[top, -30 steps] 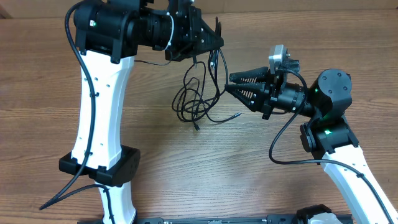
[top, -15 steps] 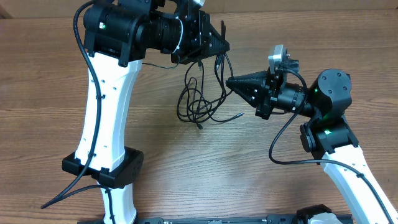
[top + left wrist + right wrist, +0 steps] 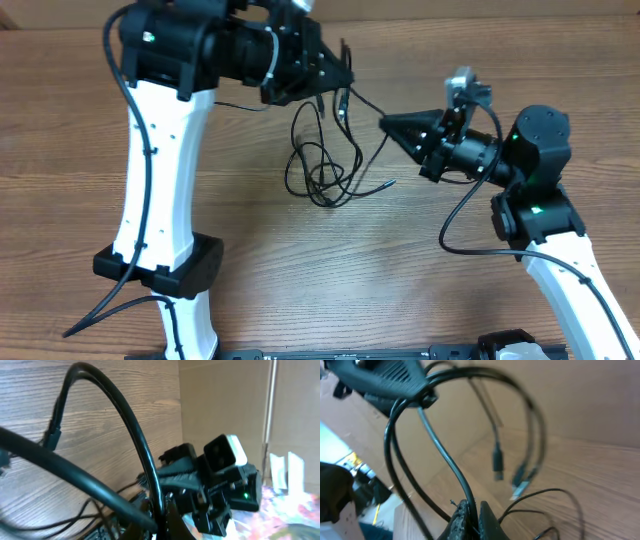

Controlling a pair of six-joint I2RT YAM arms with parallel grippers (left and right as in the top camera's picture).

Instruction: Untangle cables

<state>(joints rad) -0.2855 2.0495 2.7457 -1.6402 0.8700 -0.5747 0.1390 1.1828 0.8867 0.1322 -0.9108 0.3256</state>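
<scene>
Since half a second ago the right gripper (image 3: 387,122) has drawn back to the right, and the left gripper (image 3: 338,80) has shifted slightly left. A strand of the cables (image 3: 318,168) now runs nearly straight between them. The right jaws are pressed together on that strand, and the right wrist view shows the wire pinched at their tips. The left jaws are also closed on the cables, holding several strands above the table (image 3: 300,270). Below them the rest hangs in loose loops down to the wood, with plugs (image 3: 497,467) dangling.
</scene>
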